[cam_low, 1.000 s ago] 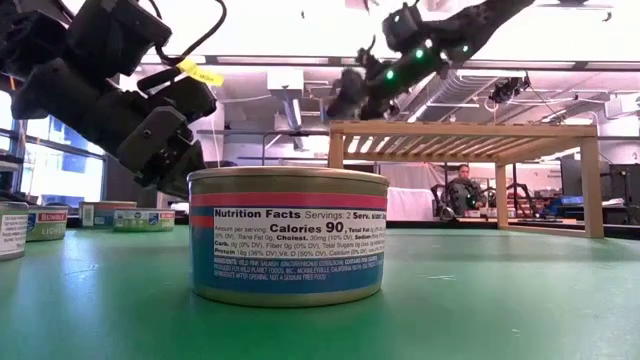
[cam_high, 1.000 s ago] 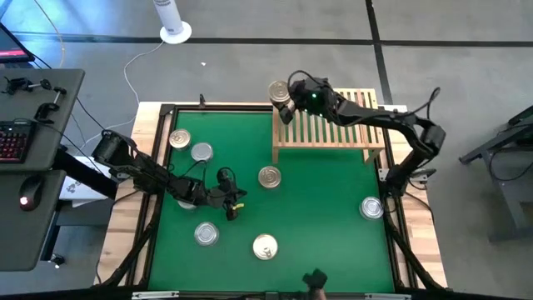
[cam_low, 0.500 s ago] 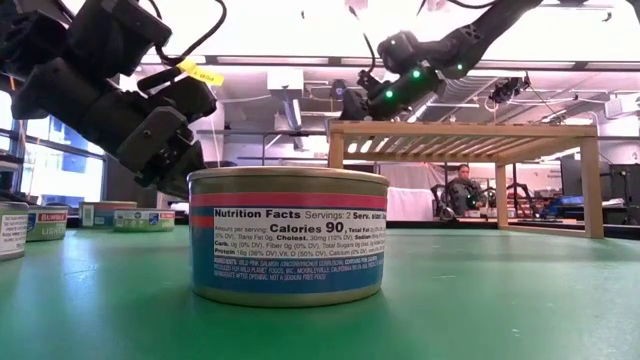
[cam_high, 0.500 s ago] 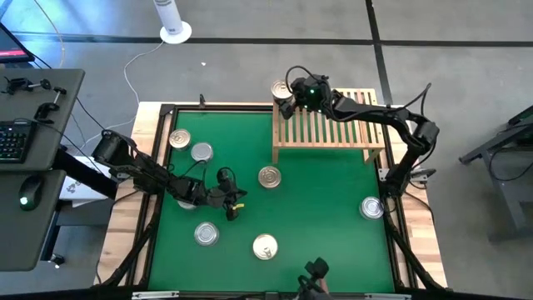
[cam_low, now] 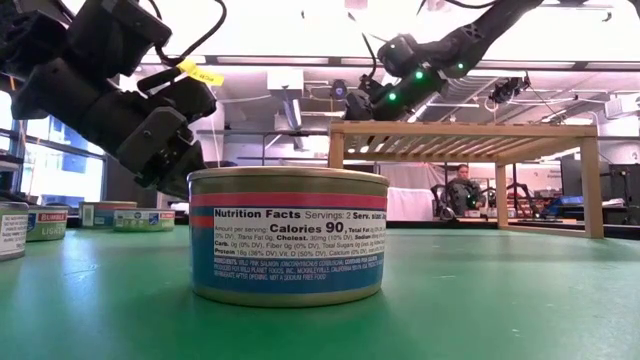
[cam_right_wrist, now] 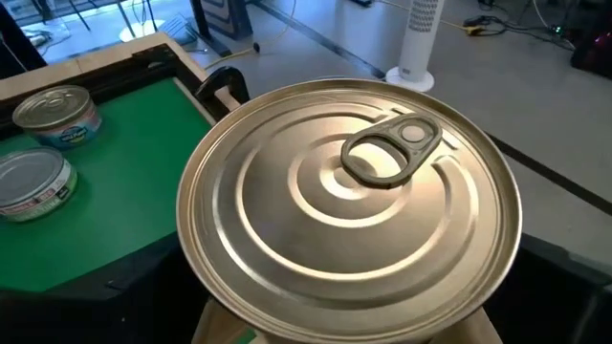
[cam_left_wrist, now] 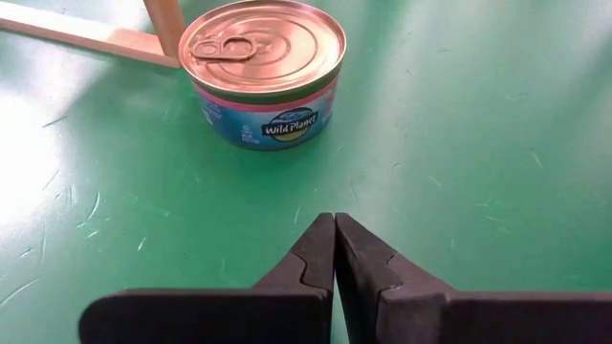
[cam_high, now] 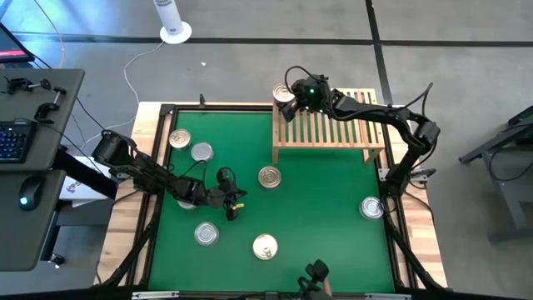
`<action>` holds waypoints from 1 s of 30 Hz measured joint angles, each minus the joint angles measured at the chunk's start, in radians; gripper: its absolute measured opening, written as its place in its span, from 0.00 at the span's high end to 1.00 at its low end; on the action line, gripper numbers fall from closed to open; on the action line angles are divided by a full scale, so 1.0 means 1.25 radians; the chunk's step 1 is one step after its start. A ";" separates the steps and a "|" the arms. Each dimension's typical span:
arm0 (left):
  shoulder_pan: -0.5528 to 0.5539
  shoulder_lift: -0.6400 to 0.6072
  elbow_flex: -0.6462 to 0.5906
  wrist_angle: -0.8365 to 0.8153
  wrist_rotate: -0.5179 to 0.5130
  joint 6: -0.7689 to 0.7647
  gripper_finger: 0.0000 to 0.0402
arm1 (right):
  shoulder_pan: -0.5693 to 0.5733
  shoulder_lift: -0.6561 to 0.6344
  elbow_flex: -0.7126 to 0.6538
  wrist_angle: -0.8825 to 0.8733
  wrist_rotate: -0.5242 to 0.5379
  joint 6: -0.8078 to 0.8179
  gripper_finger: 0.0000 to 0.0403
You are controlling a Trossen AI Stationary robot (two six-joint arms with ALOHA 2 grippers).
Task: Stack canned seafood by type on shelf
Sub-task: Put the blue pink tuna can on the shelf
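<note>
Eight tins show from above: seven on the green counter [cam_high: 333,225], two of them at ten o'clock, and one [cam_high: 284,92] at the shelf's [cam_high: 333,125] ten o'clock corner, between the right gripper's [cam_high: 287,98] wide-spread jaws. The left gripper [cam_high: 229,208] hangs near the middle. Low down, one tin [cam_low: 288,235] fills the foreground. One pink-banded tin [cam_left_wrist: 263,84] lies ahead of the left wrist's closed jaws. Three tins show from the right wrist.
</note>
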 joint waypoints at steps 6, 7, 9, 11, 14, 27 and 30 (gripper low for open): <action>0.000 0.000 0.000 0.004 0.002 -0.001 1.00 | 0.000 0.000 0.001 -0.017 -0.001 -0.029 0.01; 0.000 -0.002 0.000 0.011 0.007 -0.001 1.00 | 0.000 -0.001 0.001 -0.023 0.000 -0.040 0.01; 0.007 -0.015 0.007 0.012 0.024 0.000 1.00 | 0.000 -0.002 0.002 -0.033 0.001 -0.042 0.01; 0.021 -0.040 0.030 -0.008 0.038 0.008 1.00 | 0.000 -0.001 0.002 -0.039 0.002 -0.045 0.01; 0.057 -0.090 0.093 -0.076 0.047 0.075 1.00 | 0.000 -0.001 0.001 -0.041 0.004 -0.044 0.01; 0.526 -0.088 0.513 -0.317 0.298 0.402 1.00 | 0.001 -0.001 0.000 -0.043 0.018 -0.039 0.01; 0.625 -0.005 0.610 -0.320 0.407 0.405 1.00 | 0.001 -0.001 -0.001 -0.041 0.018 -0.039 0.01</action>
